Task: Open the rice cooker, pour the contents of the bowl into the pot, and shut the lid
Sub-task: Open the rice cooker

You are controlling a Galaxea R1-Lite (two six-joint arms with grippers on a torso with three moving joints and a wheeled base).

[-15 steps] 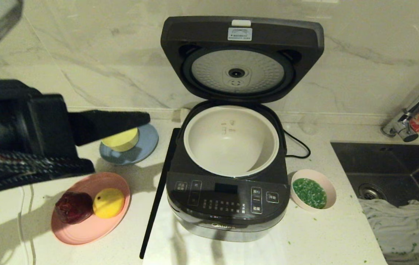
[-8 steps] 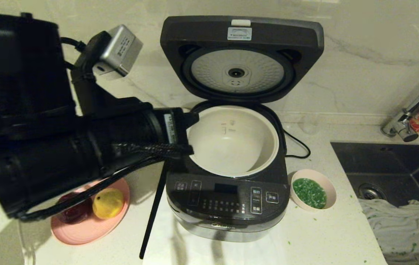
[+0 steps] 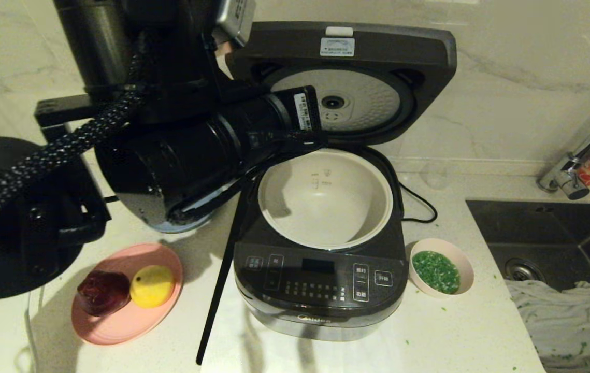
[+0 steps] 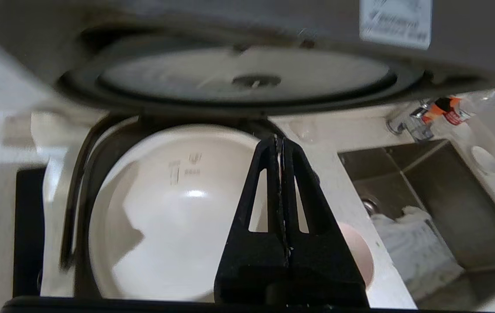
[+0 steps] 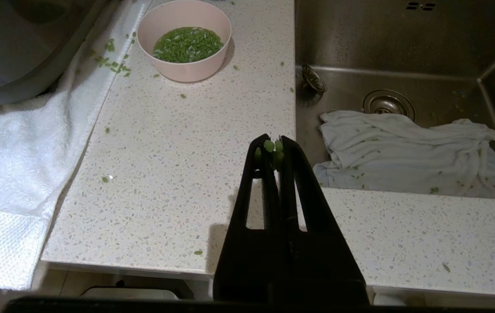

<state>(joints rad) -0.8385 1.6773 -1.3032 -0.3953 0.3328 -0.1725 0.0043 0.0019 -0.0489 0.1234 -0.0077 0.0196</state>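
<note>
The rice cooker (image 3: 320,290) stands open with its lid (image 3: 377,46) upright against the wall, silver underside (image 4: 247,82) facing out. Nothing lies in the off-white pot (image 3: 389,207), also seen as the pot (image 4: 164,217) in the left wrist view. The pink bowl (image 3: 465,269) holding the green contents (image 3: 435,271) sits on the counter right of the cooker. My left arm reaches across the cooker's left side below the lid; the left gripper (image 4: 278,139) is shut and empty above the pot's far rim. My right gripper (image 5: 273,145) is shut over the counter's front edge, short of the bowl (image 5: 184,71), with green bits stuck at its tips.
A pink plate (image 3: 118,331) with a dark red fruit and a lemon lies front left. Right of the bowl is the sink (image 3: 559,233) with a white cloth (image 3: 569,311) and a faucet (image 3: 585,155). A white towel (image 5: 12,152) lies under the cooker. Loose green bits dot the counter.
My left arm has swung back and to the right, from the left edge to in front of the lid's left side. Cooker, bowl and plate have not moved.
</note>
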